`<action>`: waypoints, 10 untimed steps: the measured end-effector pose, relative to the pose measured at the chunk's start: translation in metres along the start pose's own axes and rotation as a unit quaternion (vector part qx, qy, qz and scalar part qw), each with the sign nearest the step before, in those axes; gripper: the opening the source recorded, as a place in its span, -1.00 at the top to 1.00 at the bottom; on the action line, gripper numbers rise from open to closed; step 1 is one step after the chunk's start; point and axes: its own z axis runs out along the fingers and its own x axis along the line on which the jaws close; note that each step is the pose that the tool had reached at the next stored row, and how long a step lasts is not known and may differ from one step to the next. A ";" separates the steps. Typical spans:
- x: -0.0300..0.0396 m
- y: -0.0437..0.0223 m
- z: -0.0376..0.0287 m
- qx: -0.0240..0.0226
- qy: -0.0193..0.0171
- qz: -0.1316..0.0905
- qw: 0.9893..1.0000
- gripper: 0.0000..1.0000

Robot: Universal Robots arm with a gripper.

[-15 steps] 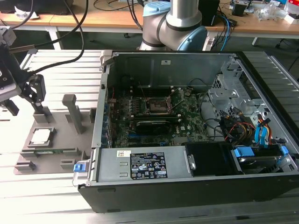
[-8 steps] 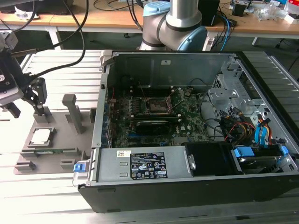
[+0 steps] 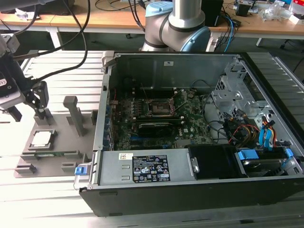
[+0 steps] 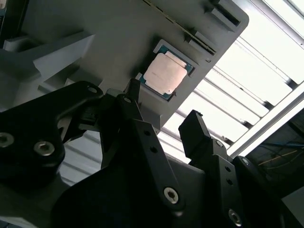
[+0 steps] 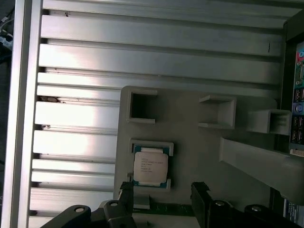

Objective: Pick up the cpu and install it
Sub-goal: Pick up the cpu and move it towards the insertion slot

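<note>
Case (image 3: 199, 199) stood open in the exterior view, its board (image 3: 192, 126) exposed and the dark socket (image 3: 159, 107) near the board's middle. On the exterior view's left, outside the case, a grey holder (image 3: 66, 142) lay on the slatted table (image 3: 61, 66). The cpu (image 3: 42, 138) sat flat in a square recess of that holder, with a green memory stick (image 3: 52, 153) in a slot just beside it. The gripper (image 3: 27, 107) hung above the holder, near the cpu but apart from it. In the second wrist view the gripper (image 4: 164, 107) was part open and held nothing. Its two black fingers (image 4: 142, 137) stood clear of the cpu (image 4: 165, 72), whose pale metal top faced the camera from its recess in the holder (image 4: 95, 28). In the first wrist view the cpu (image 5: 150, 166) lay seated in the holder (image 5: 199, 152), untouched. The gripper (image 5: 164, 190) stood just short of it, jaws part open. Square pockets (image 5: 142, 105) showed on the holder, and the table (image 5: 142, 61) lay beside it.
</note>
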 end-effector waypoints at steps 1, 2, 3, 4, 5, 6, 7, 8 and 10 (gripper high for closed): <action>0.0000 0.0000 0.0012 0.000 0.000 0.000 1.000 -0.21; 0.0001 0.0000 0.0022 0.000 0.000 0.000 1.000 -0.21; 0.0002 0.0000 0.0035 0.000 0.000 0.000 1.000 -0.21; 0.0002 0.0000 0.0046 0.000 0.000 0.000 1.000 -0.21; 0.0003 0.0000 0.0052 0.000 0.000 0.000 1.000 -0.21; 0.0003 0.0000 0.0060 0.000 0.000 0.000 1.000 -0.21; 0.0004 0.0000 0.0075 0.000 0.000 0.000 1.000 -0.21; 0.0005 0.0001 0.0088 0.000 0.000 0.000 1.000 -0.21; 0.0006 0.0001 0.0111 0.000 0.000 0.000 1.000 -0.21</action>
